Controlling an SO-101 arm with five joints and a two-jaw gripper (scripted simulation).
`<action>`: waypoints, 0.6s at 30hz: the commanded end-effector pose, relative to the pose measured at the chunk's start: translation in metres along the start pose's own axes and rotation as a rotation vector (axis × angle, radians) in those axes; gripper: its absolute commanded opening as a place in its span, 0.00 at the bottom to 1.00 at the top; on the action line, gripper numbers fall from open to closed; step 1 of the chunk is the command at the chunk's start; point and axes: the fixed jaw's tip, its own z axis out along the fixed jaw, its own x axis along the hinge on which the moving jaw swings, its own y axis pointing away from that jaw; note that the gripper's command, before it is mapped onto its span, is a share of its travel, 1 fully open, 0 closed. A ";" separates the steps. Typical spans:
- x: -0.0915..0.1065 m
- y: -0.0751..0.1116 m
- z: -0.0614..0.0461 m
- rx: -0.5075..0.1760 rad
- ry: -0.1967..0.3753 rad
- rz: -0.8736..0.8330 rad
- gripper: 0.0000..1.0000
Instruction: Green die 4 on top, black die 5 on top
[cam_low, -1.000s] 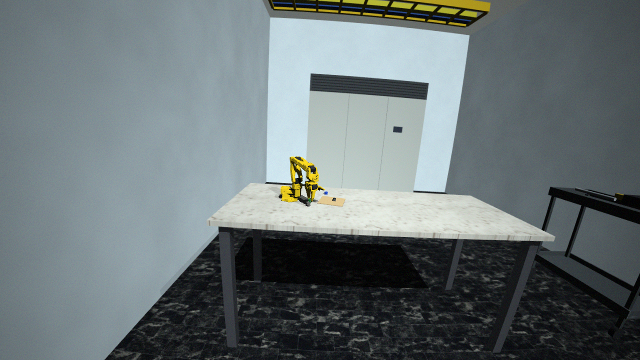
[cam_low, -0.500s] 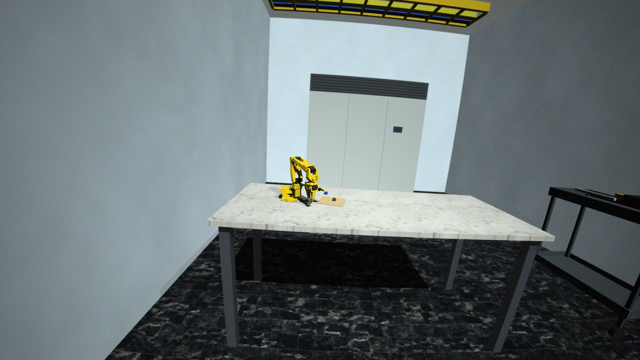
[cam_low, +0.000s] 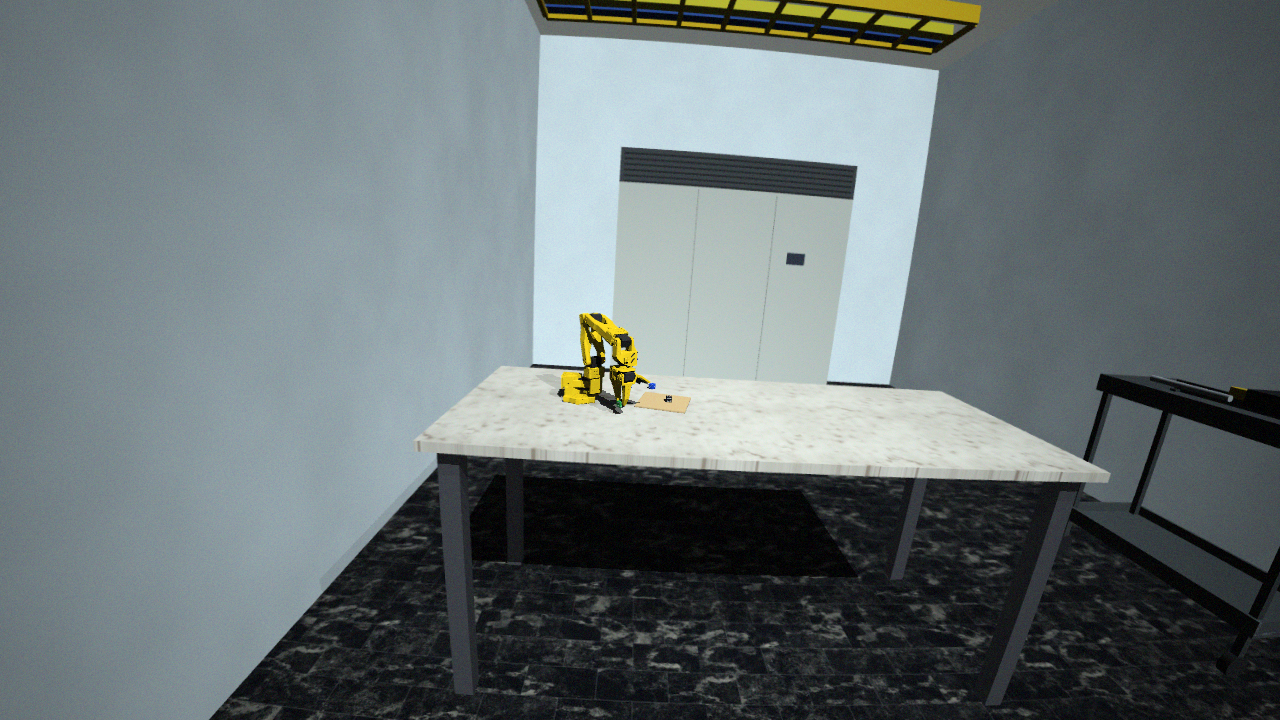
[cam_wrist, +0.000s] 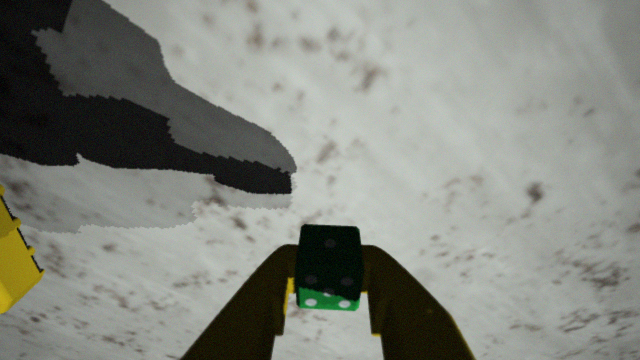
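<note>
In the wrist view my gripper [cam_wrist: 328, 265] is shut on the green die [cam_wrist: 328, 274], which sits between the two fingertips. Its shaded face looks almost black and a bright green face with white pips shows below. Only bare marble table lies under it. In the exterior view the gripper [cam_low: 617, 405] points down just left of the tan mat [cam_low: 664, 402]. The black die [cam_low: 667, 396] lies on the mat. The blue die [cam_low: 651, 384] shows as a small speck at the mat's far left edge; I cannot tell whether it is on the mat.
The yellow arm's base [cam_low: 577, 386] stands on the table left of the gripper, and part of it shows at the left edge of the wrist view [cam_wrist: 12, 260]. A black cart [cam_low: 1190, 420] stands off to the right of the table.
</note>
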 end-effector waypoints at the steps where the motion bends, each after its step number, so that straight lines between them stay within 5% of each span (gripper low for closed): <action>1: 0.001 -0.002 0.000 0.012 -0.001 -0.003 0.00; 18: 0.001 -0.002 0.006 0.012 -0.001 -0.003 0.00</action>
